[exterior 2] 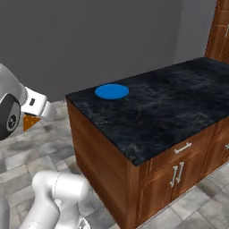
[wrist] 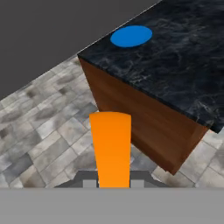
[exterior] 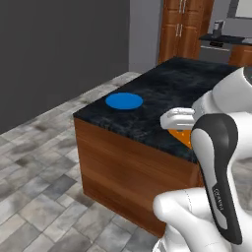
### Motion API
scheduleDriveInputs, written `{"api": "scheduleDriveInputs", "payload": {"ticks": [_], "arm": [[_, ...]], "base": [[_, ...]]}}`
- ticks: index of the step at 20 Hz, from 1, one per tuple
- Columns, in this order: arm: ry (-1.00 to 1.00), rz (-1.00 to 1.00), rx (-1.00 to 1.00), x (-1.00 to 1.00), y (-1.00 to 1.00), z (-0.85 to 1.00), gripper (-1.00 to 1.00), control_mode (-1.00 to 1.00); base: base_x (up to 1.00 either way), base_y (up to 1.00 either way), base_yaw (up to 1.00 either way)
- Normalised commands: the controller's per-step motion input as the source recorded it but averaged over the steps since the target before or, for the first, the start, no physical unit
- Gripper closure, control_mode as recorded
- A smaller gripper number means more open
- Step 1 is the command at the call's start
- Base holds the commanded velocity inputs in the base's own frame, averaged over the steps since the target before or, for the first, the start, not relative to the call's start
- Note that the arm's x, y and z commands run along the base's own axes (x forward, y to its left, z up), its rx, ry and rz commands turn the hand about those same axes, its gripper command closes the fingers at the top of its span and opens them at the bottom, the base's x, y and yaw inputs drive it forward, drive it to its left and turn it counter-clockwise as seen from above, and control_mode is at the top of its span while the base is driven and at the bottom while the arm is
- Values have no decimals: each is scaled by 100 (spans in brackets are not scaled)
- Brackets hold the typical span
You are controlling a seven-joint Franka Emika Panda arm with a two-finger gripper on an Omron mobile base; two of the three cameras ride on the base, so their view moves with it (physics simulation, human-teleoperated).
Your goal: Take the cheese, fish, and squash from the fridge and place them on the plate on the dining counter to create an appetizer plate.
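- Gripping item: cheese [wrist: 110, 146], an orange wedge, clamped between the closed jaws of the gripper [wrist: 113, 183]; lower centre of the hand view, tapering toward the finger tips.
- Cheese, left base view [exterior: 183, 136]: an orange patch at centre right, under the white hand and partly hidden by the dark forearm.
- Cheese, right base view [exterior 2: 30, 121]: an orange tip at far left, below the white hand, seen against the tiled floor [exterior 2: 58, 147].
- Plate [exterior: 124, 101]: flat bright blue disc, bare, lying on the bench near its corner; upper left of centre in both base views, upper centre of the hand view.
- Bench: dining counter [exterior 2: 165, 109], black white-flecked top, reddish-brown wood sides, drawer and door handles at lower right of the right base view.
- Cheese and plate: well apart.
- Backdrop: grey wall [exterior: 59, 49], upper left.
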Motion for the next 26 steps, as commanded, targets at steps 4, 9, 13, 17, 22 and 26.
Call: {"api": "scheduleDriveInputs", "payload": {"ticks": [4,9,13,17,22,26], "arm": [[0,0,0,0,0,0,100,100],[0,0,0,0,0,0,100,100],[0,0,0,0,0,0,100,100],[0,0,0,0,0,0,100,100],[0,0,0,0,0,0,100,100],[0,0,0,0,0,0,100,100]], "base": [[46,69,-70],[38,80,-65],[29,96,-58],[19,100,-47],[18,100,-39],[45,81,-35]]}}
